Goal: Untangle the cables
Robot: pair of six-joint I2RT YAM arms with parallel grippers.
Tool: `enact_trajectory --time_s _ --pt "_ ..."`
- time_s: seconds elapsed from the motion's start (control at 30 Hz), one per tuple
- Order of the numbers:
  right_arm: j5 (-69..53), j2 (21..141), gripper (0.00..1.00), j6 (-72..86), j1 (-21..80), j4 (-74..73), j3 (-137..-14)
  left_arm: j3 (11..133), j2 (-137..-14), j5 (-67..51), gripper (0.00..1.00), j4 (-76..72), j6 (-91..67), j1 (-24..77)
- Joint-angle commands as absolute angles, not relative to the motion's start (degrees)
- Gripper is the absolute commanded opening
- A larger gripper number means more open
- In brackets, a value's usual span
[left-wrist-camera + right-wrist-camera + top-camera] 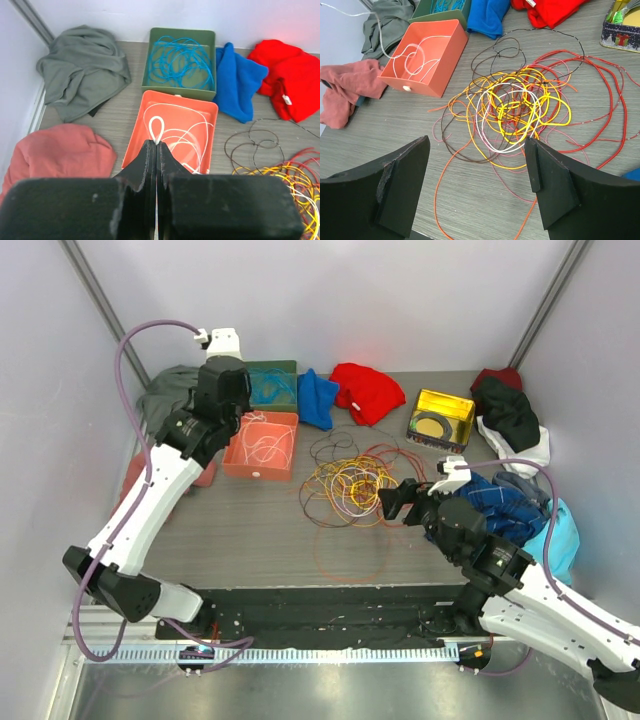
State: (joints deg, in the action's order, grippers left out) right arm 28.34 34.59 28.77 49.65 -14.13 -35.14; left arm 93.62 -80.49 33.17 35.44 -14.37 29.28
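Our left fingers [145, 170] pinch the thin white cable [151, 128] — we'd lower it into the orange plastic tray [134, 136]; right fingers [402, 175] spread.

Top external: high above and behind both arm bases, looking down and forward over the whole table [250, 530] to the back wall; farthest view.
Left wrist: just behind the left gripper [156, 146], raised, tilted down toward the back-left corner; near the orange tray [136, 135] and green tray [148, 60].
Right wrist: low behind the right gripper [476, 145], facing back and left across the tabletop; close on the cable tangle [515, 105].
Shared by all three: orange tray with its white cable [156, 124], blue cloth [235, 82], edge of the cable tangle.
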Motion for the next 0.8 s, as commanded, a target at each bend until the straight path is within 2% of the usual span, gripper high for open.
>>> enact_trajectory --time_s 0.0,0.4,0.53,0.57,0.6,0.63,0.7,0.73,0.77 --pt "30.0 33.8 0.85 27.9 49.7 -13.4 -36.5 94.3 -81.6 32.2 0.00 33.5 -15.5 27.6" --pt "31.3 31.5 0.85 27.9 49.7 -15.3 -35.7 83.3 -90.4 28.2 0.00 24.0 -20.2 23.9" --pt "31.6 31.8 0.85 27.9 49.7 -15.6 -35.9 83.8 -95.4 28.6 0.00 24.1 -20.8 23.5" --pt "31.6 31.9 0.85 27.8 49.7 -15.8 -36.0 85.1 -96.8 28.9 0.17 25.5 -21.0 23.5" --pt "31.7 32.0 0.85 27.6 49.7 -16.0 -36.3 85.7 -96.9 29.1 0.28 26.4 -21.5 23.5" --pt "31.8 32.1 0.85 27.4 49.8 -16.2 -36.4 86.0 -96.6 29.1 0.47 26.4 -21.6 23.5" --pt "32.4 32.1 0.85 27.2 49.7 -16.3 -36.6 84.6 -92.8 29.3 0.64 23.1 -21.4 23.5" --pt "32.5 32.2 0.85 27.0 49.7 -16.3 -36.6 83.2 -91.2 29.4 0.82 21.5 -21.3 23.5" --pt "32.6 32.6 0.85 27.1 49.7 -16.2 -36.5 82.8 -88.2 29.4 0.94 19.3 -21.4 23.5"
